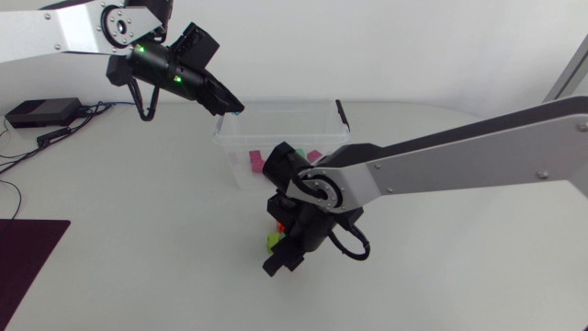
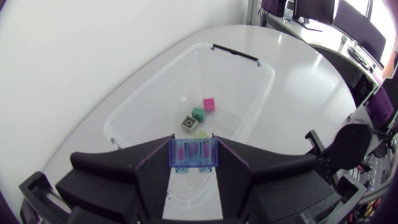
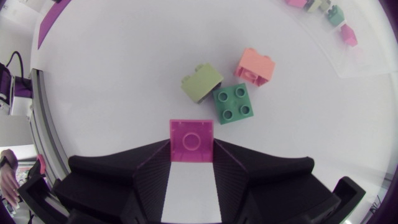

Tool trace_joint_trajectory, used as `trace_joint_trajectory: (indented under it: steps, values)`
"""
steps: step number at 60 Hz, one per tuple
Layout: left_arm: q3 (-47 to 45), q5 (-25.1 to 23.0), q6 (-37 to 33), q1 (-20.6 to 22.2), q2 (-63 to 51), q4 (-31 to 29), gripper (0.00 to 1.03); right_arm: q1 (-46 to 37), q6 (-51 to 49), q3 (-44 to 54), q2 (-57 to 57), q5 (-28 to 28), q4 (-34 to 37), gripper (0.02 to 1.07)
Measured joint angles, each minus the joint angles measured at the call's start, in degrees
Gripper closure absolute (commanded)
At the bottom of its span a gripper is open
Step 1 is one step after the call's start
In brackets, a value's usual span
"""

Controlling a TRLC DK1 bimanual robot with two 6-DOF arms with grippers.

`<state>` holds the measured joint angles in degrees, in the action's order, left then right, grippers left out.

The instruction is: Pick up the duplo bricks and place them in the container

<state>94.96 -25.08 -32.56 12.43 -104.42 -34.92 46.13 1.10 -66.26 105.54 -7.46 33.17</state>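
The left tool (image 2: 193,146) grips a translucent blue plastic brick (image 2: 194,155) above the clear plastic container (image 2: 252,65). Inside the container lie a pink brick (image 2: 209,104), a teal brick (image 2: 198,113) and a dark olive brick (image 2: 187,123). The right tool (image 3: 192,147) grips a magenta brick (image 3: 192,137). Just ahead of it on the desk (image 3: 124,62), a green square brick (image 3: 232,103), a light olive brick (image 3: 201,81) and a salmon brick (image 3: 255,66) lie close together.

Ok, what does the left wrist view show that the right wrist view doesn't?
Only the left wrist view: the left gripper shut on a blue brick, held over the container, most of whose inside shows.
Only the right wrist view: the right gripper shut on a magenta brick, and ahead of it on the table an olive brick, a salmon brick and a green brick.
Both: the container with a pink brick in it, though the right wrist view shows only a corner of the container.
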Motion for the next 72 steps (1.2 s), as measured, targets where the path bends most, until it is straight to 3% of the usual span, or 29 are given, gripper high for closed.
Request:
trace_joint_trajectory:
  steps: [13,16,17,18,19,20,31,36,49,58,72]
  values:
    - [11.17,0.02,0.63,0.02,-10.4,-5.03,0.92,-1.95,-0.04,0.04,-7.19,0.02,3.04,0.89]
    - [14.29,0.04,0.63,0.02,-12.87,-6.95,0.65,-2.75,-0.24,0.04,-8.63,0.0,4.2,0.89]
    - [15.74,0.13,0.63,0.09,-13.94,-7.89,0.42,-3.19,-0.24,0.04,-9.27,0.02,4.66,0.89]
    - [16.41,0.33,0.66,0.09,-14.47,-8.28,0.3,-3.48,-0.26,0.0,-9.66,0.02,4.94,0.89]
    - [17.42,0.81,0.68,0.13,-15.26,-8.83,0.11,-4.11,-0.31,-0.2,-10.34,0.0,5.66,0.89]
    - [17.81,0.94,0.66,0.13,-15.56,-9.03,0.03,-4.46,-0.39,-0.37,-10.67,0.04,6.01,0.89]
    - [18.27,1.33,0.57,0.52,-15.37,-11.76,0.04,-9.77,-1.84,-8.39,-12.11,0.24,9.11,0.88]
    - [15.52,1.31,0.59,0.55,-12.68,-10.01,0.04,-11.65,-2.27,-12.85,-12.22,0.77,9.03,0.88]
    - [-8.92,4.28,1.07,0.74,8.87,7.82,0.04,-14.45,-2.82,-23.28,-10.29,2.75,4.66,0.88]
    - [-20.63,5.03,1.05,1.77,17.99,10.01,0.04,-16.22,-2.82,-29.94,-2.56,2.21,1.25,0.88]
    - [-37.33,5.51,0.68,4.79,21.94,15.26,0.04,-18.03,-2.82,-44.39,12.44,1.53,2.1,0.83]
